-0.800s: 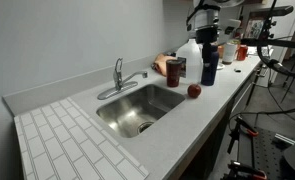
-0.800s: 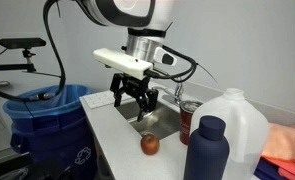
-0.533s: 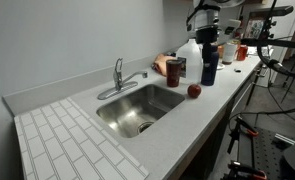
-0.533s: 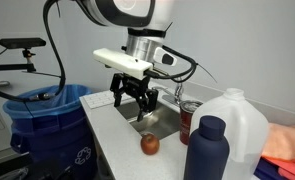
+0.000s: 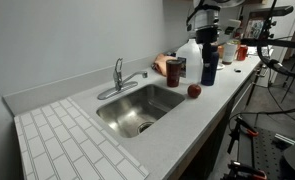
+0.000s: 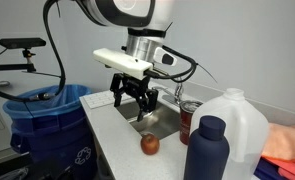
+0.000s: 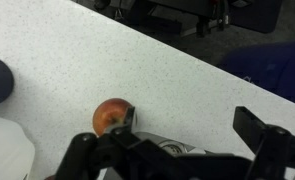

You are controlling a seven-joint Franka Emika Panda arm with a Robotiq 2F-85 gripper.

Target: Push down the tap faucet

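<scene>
The chrome tap faucet [image 5: 118, 74] stands behind the steel sink [image 5: 137, 108], with its lever on top and its thin spout out over the basin. In an exterior view it [image 6: 179, 93] shows partly, just beyond the gripper. My gripper [image 6: 134, 107] is open and empty. It hangs above the counter's front edge by the sink, clear of the faucet. In the wrist view the open fingers [image 7: 192, 128] frame speckled counter, with a red apple [image 7: 110, 116] by one fingertip. In an exterior view the arm [image 5: 205, 25] is at the top right.
The apple [image 5: 194, 91] lies on the counter [image 5: 212, 95]. A red can [image 5: 174, 70], a dark blue bottle [image 5: 208, 62] and a white jug [image 5: 190, 54] stand nearby. A blue bin stands beside the counter. A tiled drainboard [image 5: 72, 145] lies beside the sink.
</scene>
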